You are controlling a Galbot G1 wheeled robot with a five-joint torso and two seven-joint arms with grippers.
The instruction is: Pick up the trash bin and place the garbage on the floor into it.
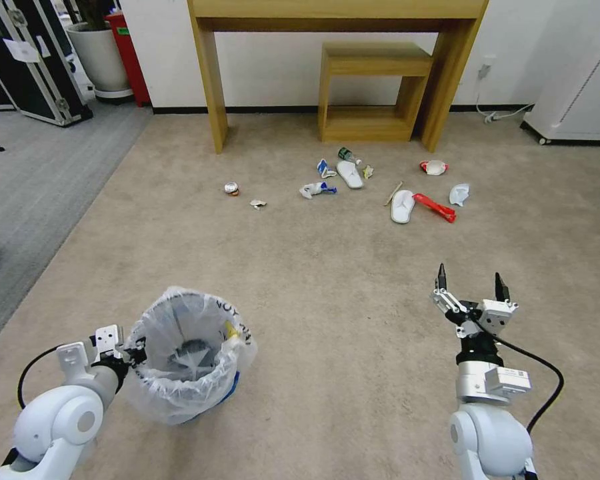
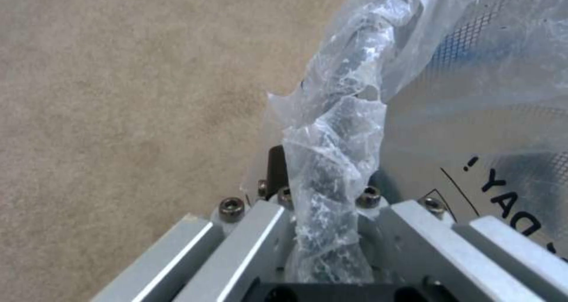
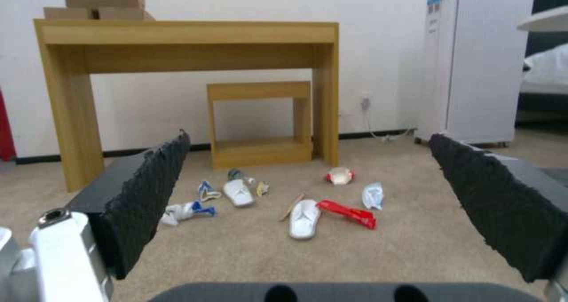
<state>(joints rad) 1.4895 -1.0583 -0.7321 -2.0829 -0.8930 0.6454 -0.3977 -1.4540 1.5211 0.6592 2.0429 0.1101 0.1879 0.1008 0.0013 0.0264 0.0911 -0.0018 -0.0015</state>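
Your left end effector (image 1: pixel 130 350) is gripping the near-left rim of the trash bin (image 1: pixel 187 357). In the left wrist view, the end effector (image 2: pixel 322 231) is clamping its jaws on the rim through the bunched clear bag (image 2: pixel 337 160). The trash bin is sitting upright on the beige carpet floor (image 1: pixel 327 320) at the lower left of the head view, mouth facing up, with its blue body showing under the bag.

Your right end effector (image 1: pixel 470 283) is hovering over the floor at the lower right with its fingers spread wide apart and nothing between them. The fingertips are pointing forward, toward the garbage.

The garbage is lying well ahead of the right end effector and well apart from the trash bin, near the wooden table (image 1: pixel 333 20) and the low wooden shelf (image 1: pixel 373 93).

- One white slipper (image 1: pixel 403 205) is lying with its long axis running away from you, touching the red wrapper (image 1: pixel 435 207) on its right.
- A second white slipper (image 1: pixel 350 174) is lying farther back, angled slightly.
- The wooden stick (image 1: pixel 393 193) is lying just left of the nearer slipper.
- The small can (image 1: pixel 231 189) is lying well to the left of the rest.

In the right wrist view, the nearer slipper (image 3: pixel 305 218) is appearing between the two black pads (image 3: pixel 148 195).
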